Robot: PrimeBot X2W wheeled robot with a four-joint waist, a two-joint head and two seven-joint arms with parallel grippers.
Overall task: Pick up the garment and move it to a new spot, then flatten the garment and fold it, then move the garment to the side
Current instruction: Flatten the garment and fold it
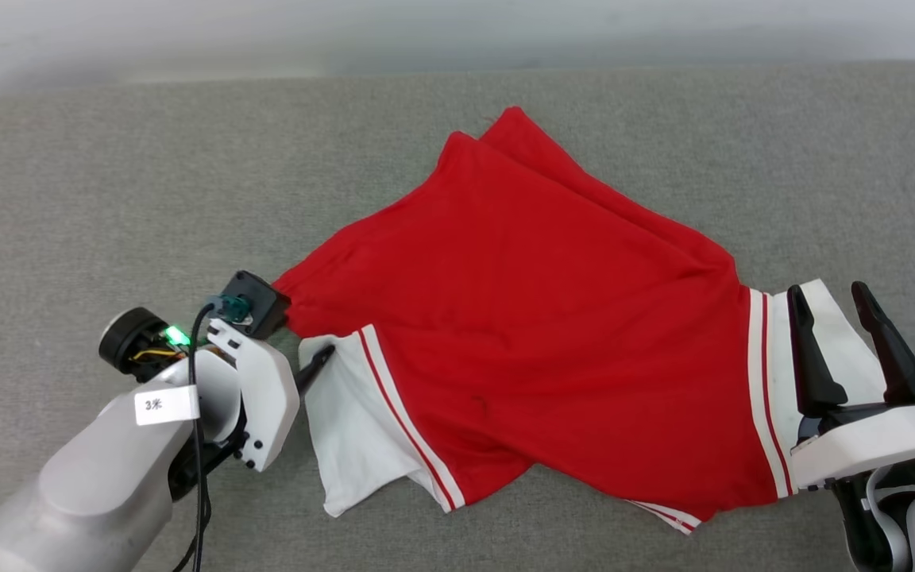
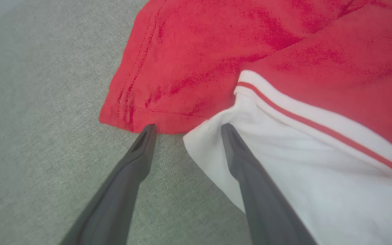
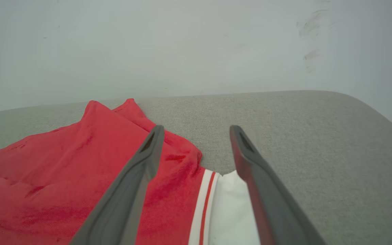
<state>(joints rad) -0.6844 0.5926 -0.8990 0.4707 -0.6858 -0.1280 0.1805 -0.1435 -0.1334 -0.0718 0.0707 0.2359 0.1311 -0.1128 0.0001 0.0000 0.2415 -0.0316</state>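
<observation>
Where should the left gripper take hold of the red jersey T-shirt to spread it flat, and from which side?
Probably the red stitched corner of the jersey T-shirt: it juts free onto the grey fabric surface before the open left gripper. Come in low from the robot's left, one finger beneath it.

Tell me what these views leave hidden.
1. Underside of the shirt: head view, against the cushion; any print unseen.
2. Fingers of the left hand: head view, mostly covered by its own wrist.
3. The white sleeve: head view, partly behind the right hand.
4. Rest of the shirt: right wrist view, cut by the edges.
</observation>
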